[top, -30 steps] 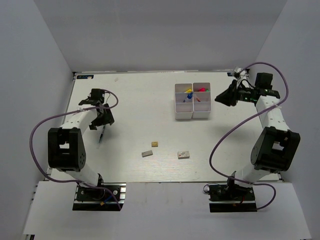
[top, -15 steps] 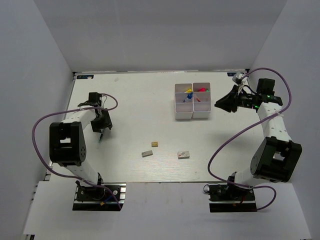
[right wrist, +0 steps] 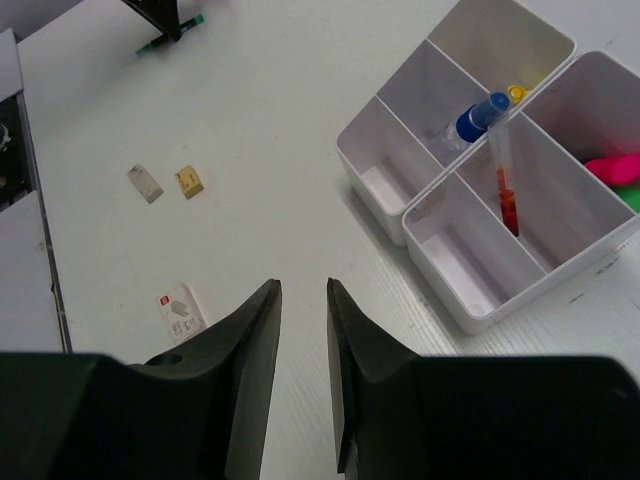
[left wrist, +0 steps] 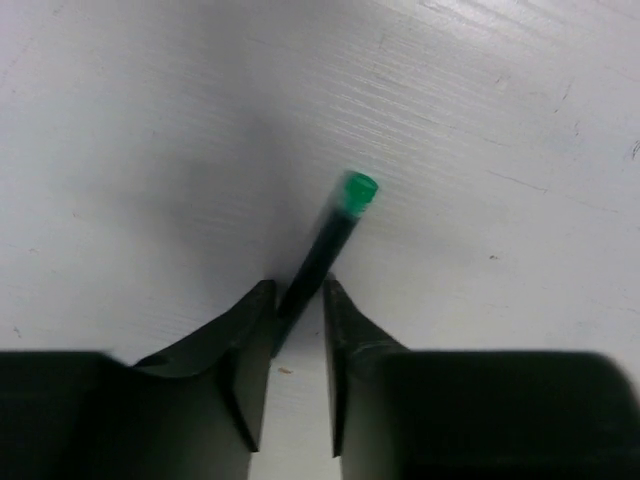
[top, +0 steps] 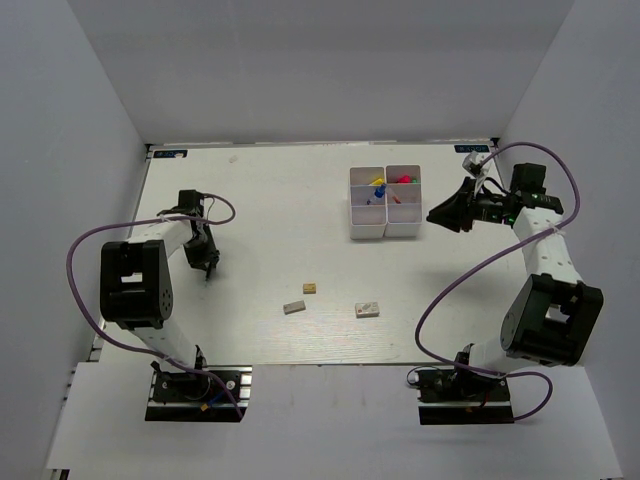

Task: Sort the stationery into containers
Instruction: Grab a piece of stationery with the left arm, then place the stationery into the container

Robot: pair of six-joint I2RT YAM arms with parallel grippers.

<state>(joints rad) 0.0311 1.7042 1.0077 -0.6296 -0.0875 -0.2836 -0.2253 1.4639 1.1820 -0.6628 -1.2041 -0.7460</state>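
My left gripper (left wrist: 298, 288) is down at the table at the left, shut on the black barrel of the green-black highlighter (left wrist: 335, 225); its green tip pokes out ahead of the fingers. In the top view this gripper (top: 207, 260) hides the highlighter. The white tray of containers (top: 385, 207) stands at the back right. It holds a blue-capped bottle (right wrist: 478, 117), a thin red pen (right wrist: 506, 190), a yellow cap (right wrist: 515, 92) and a pink item (right wrist: 610, 168). My right gripper (right wrist: 303, 286) hovers open and empty just right of the tray (right wrist: 400, 215).
Three erasers lie on the table in front of the tray: tan (top: 311, 287), grey (top: 294, 307) and white with a red mark (top: 367, 309). Grey walls close in the table on three sides. Purple cables loop beside both arms.
The left gripper has come down over the highlighter and its jaws have closed in on the barrel. The right gripper has shifted slightly beside the tray.
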